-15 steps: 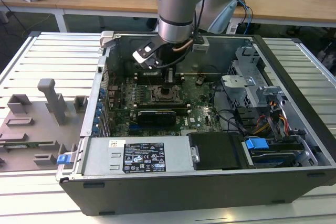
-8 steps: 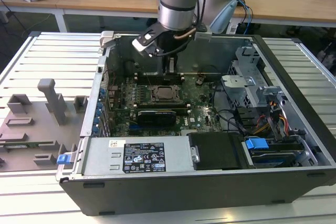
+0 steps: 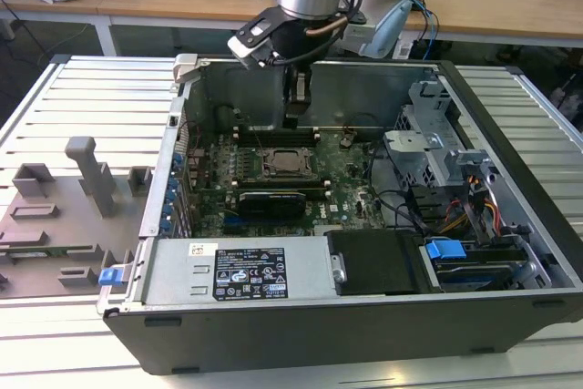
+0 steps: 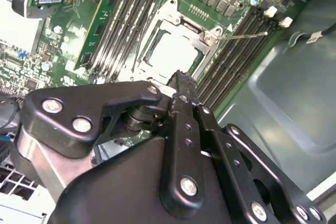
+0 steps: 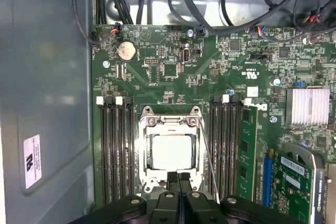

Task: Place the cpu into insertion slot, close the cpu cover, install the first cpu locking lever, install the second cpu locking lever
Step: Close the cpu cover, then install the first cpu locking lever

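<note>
tool (image 5: 178, 179) tips together, in the air above cpu cover (image 5: 170, 124) | cpu (image 5: 170, 151) lies under the lowered cpu cover

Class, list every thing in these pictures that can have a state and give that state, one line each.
Dark grey computer case, open, side panel off.
Silvery-grey hinged metal cpu cover, down flat.
Small silvery-grey square cpu, seated under the cover's window.
Thin wire locking lever, raised, not latched.
Black robot hand, shut, holding nothing.
</note>
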Tool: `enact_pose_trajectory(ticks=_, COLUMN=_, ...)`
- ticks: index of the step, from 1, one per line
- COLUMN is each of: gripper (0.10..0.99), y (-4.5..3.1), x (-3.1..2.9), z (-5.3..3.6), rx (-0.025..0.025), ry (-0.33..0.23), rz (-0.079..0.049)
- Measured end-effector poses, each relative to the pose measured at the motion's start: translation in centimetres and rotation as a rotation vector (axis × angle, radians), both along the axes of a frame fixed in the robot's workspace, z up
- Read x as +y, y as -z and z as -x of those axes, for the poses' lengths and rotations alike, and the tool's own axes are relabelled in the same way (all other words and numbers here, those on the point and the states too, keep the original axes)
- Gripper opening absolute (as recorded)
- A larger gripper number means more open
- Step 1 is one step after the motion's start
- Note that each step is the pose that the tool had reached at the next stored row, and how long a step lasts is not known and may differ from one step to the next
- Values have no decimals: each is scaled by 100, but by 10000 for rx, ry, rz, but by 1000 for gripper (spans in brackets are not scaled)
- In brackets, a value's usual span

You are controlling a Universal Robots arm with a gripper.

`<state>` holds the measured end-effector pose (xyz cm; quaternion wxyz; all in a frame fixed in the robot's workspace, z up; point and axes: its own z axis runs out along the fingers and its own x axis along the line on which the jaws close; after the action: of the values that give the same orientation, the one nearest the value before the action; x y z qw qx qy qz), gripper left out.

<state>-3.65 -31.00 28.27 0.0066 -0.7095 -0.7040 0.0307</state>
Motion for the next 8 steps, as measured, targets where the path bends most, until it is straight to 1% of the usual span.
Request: enact_pose_trajectory(ticks=8, gripper=106, y=-9, x=0, z=0, rx=0, ry=0, rz=1)
